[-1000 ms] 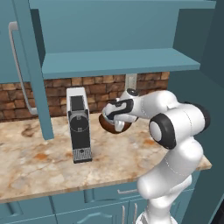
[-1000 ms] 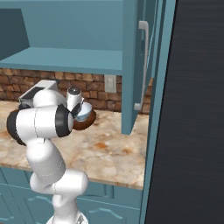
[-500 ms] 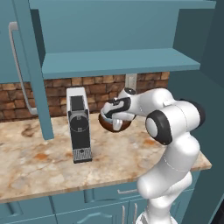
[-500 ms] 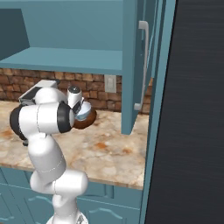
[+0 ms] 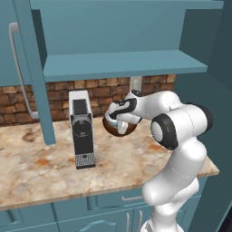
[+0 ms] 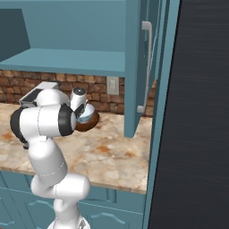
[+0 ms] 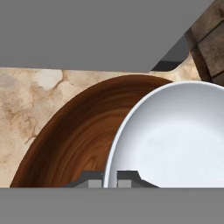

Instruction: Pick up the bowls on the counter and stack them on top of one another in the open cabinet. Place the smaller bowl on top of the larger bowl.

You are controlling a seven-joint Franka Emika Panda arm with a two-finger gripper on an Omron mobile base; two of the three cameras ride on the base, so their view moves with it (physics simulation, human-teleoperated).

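The claw (image 7: 110,178) is closed tight on the near rim of the smaller bowl (image 7: 175,140), one dark tip on each side of the thin white wall. In the hand view that pale glossy bowl sits over the larger bowl (image 7: 74,140), whose brown wood-grain inside spreads out to the left of it; whether the white bowl touches the brown one or hangs just above it cannot be told.

In the left base view the white arm reaches left from its base, and the claw (image 5: 118,120) is at the larger bowl (image 5: 118,130), which sits on the surface (image 5: 41,167) near the brick back wall (image 5: 61,90). The right base view shows the smaller bowl (image 6: 86,111) at the wrist, tilted, over the larger bowl (image 6: 89,121) on the marbled surface (image 6: 107,156).

To the left of the bowls, well apart from them, a coffee machine (image 5: 81,131) stands upright on the surface. Above, the open cabinet (image 5: 122,63) has its flat teal shelf directly over the bowls. Its door (image 5: 34,72) stands open on the left, with a long grey bar handle (image 5: 20,72). In the right base view the other door (image 6: 134,67) hangs open to the right of the bowls, its bar handle (image 6: 147,67) on the far face. A wall outlet (image 6: 112,84) sits in the brick behind the bowls.
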